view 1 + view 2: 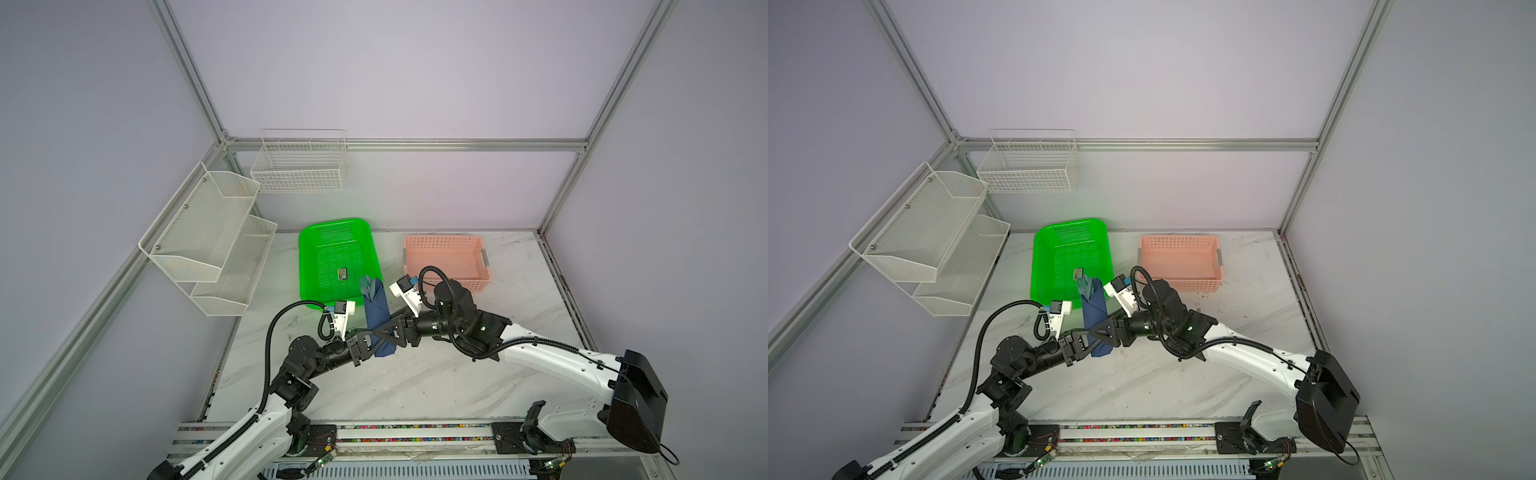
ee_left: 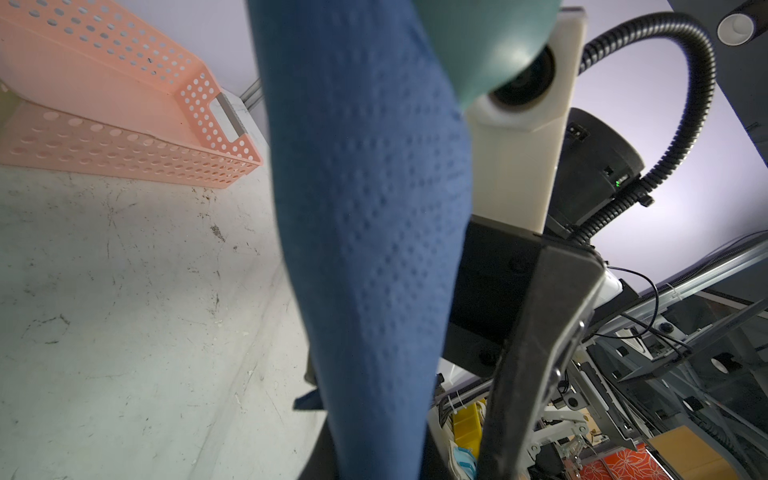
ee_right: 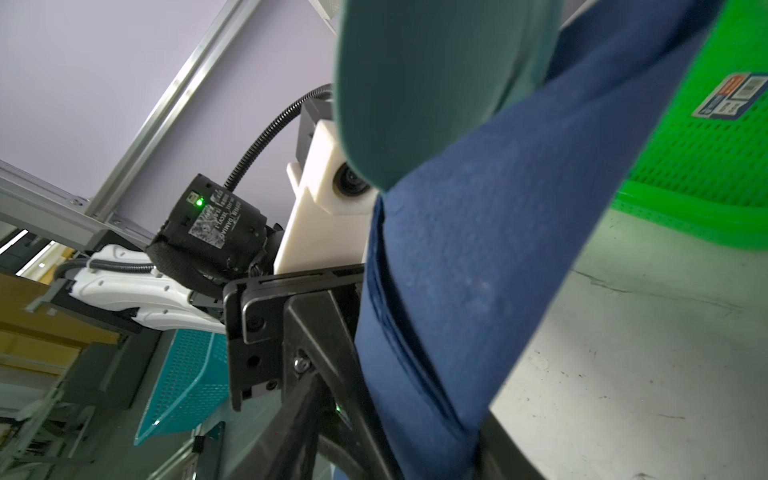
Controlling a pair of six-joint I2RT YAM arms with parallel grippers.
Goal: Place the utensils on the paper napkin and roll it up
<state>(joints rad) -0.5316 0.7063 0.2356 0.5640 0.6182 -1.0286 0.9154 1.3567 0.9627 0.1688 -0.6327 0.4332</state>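
Note:
The paper napkin is rolled into a dark blue tube around the utensils. Teal fork tines stick out of its far end, beside the green basket's near right corner. A teal spoon bowl shows close up in both wrist views. My left gripper is shut on the roll's lower part from the left. My right gripper is closing on the same part from the right. The roll hangs tilted well above the table.
A green basket with a small black printed card stands behind the roll. A pink basket sits to its right, behind my right arm. White mesh shelves and a wire basket hang on the left and back walls.

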